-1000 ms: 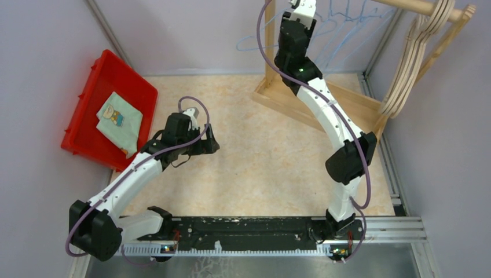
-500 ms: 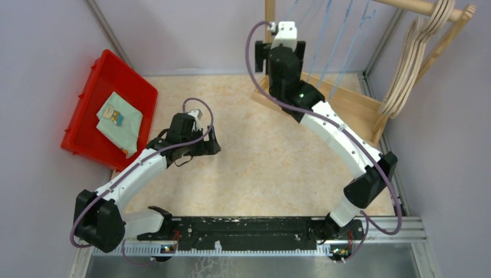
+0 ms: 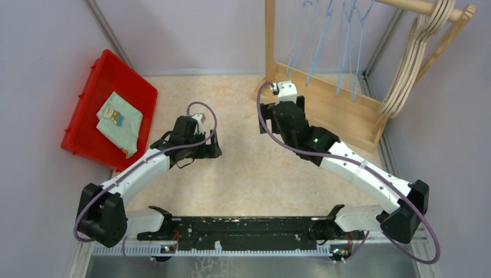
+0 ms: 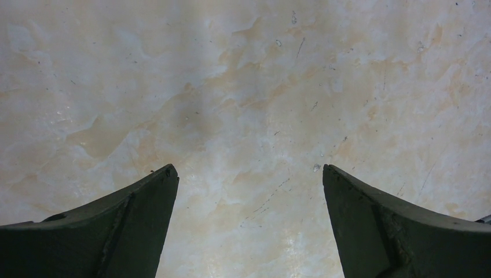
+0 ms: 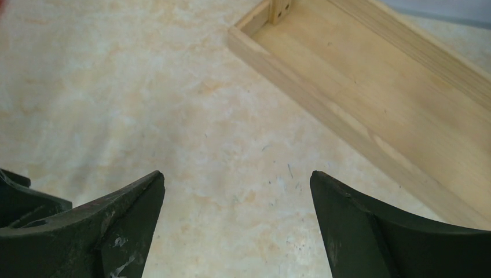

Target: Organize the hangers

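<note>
Several thin light-blue wire hangers (image 3: 349, 46) hang from the rack's rod at the top. Several thick beige wooden hangers (image 3: 414, 55) hang at the rod's right end. My right gripper (image 3: 277, 113) is open and empty, well above the table just left of the rack's base; the right wrist view shows its open gripper (image 5: 236, 172) over bare table. My left gripper (image 3: 211, 149) is open and empty over the table's middle left; the left wrist view shows only the gripper (image 4: 246, 168) and table. No hanger shows in either wrist view.
The wooden rack has an upright post (image 3: 269, 40) and a tray-like base (image 3: 333, 113), whose corner shows in the right wrist view (image 5: 376, 87). A red bin (image 3: 87, 95) holding a folded cloth (image 3: 120, 119) stands at the left. Walls close in all round.
My right arm has come down from the rod and the blue hangers to well above the table beside the rack base. My left gripper has come down slightly.
</note>
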You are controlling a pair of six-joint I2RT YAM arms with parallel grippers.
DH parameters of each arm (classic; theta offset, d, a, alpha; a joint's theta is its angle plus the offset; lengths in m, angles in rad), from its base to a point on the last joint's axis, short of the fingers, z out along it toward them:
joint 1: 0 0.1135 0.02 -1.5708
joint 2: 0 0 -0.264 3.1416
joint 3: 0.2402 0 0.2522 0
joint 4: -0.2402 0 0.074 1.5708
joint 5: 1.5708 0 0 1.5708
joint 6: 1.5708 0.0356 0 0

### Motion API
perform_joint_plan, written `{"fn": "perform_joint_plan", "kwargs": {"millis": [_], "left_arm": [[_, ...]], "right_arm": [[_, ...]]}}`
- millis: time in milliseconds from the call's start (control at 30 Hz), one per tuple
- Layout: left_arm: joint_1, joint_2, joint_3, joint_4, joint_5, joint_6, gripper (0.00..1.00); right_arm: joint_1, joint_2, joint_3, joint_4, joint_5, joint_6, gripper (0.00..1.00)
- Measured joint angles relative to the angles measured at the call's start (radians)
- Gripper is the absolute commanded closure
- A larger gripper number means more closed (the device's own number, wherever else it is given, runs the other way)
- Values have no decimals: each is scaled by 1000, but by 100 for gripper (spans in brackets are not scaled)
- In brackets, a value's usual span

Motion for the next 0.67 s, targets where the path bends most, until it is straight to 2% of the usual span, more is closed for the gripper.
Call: {"fn": "perform_joint_plan", "kwargs": {"millis": [300, 667], "left_arm": [[0, 40, -13, 55, 22, 23, 0], [0, 62, -13, 65, 23, 27, 0]], "right_arm": [[0, -9, -139, -44, -8, 82, 1], [0, 38, -155, -84, 18, 148, 1]]}}
